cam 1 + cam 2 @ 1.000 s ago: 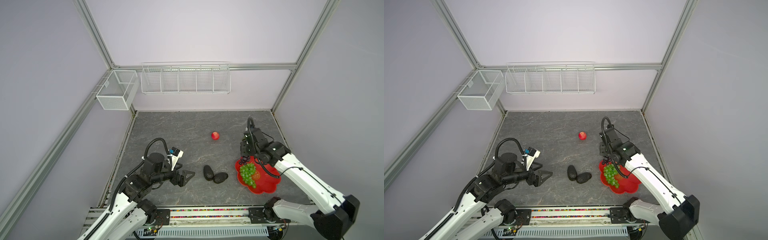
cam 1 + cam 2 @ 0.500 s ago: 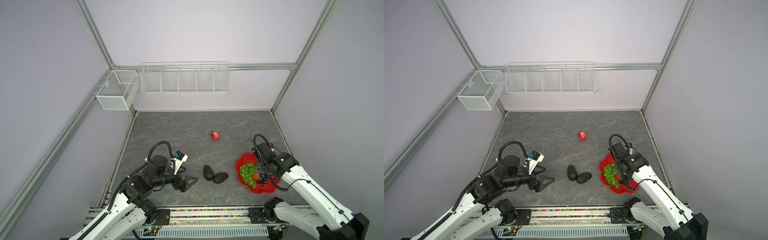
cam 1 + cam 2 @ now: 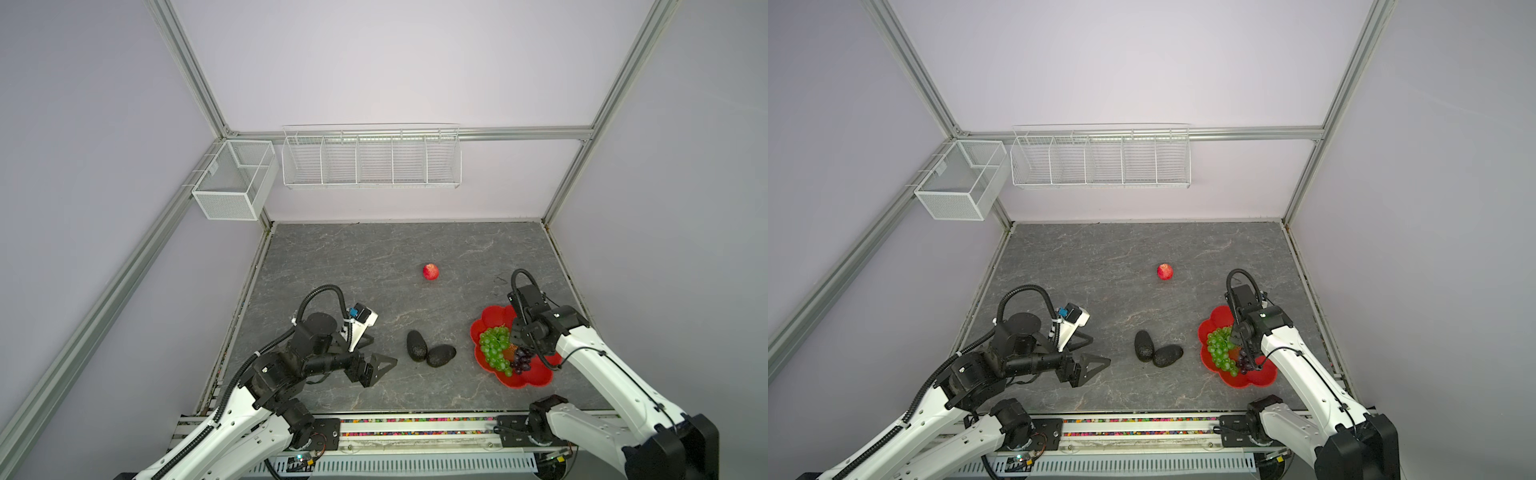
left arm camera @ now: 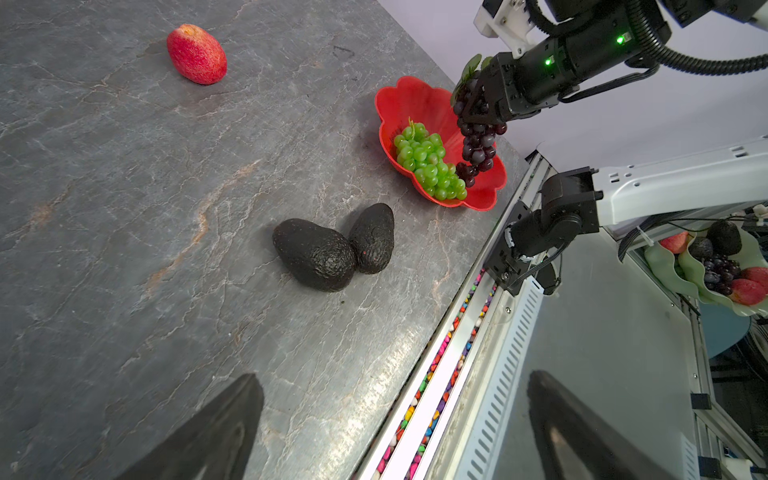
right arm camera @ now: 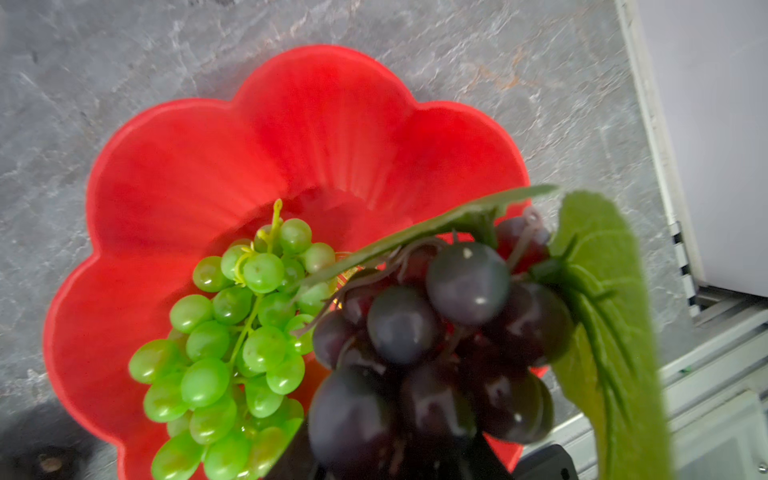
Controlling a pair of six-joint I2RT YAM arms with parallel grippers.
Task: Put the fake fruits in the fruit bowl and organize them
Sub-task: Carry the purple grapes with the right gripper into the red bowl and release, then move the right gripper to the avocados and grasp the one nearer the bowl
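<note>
Against a second back: finds right pincer [image 4: 478, 109] no longer behind the far rim of the shallow bright red plastic bowl with scalloped petal rim [image 4: 415, 97] but above it, clamped shut on the stem end of the dark purple plastic grape bunch with green leaf [image 4: 478, 143]. Sees lowest purple grapes down just beside the green plastic grape bunch [image 4: 428, 166] lying in the bowl. Notes left pincer [image 3: 382, 371] barely moved, jaws wide, empty, near two blackish bumpy avocados [image 4: 316, 253] touching on the grey marbled surface [image 3: 374, 257]; small red apple [image 4: 196, 54] well apart, farther back. Reads as second fruit nearly delivered; release likely next, three fruits outstanding.
</note>
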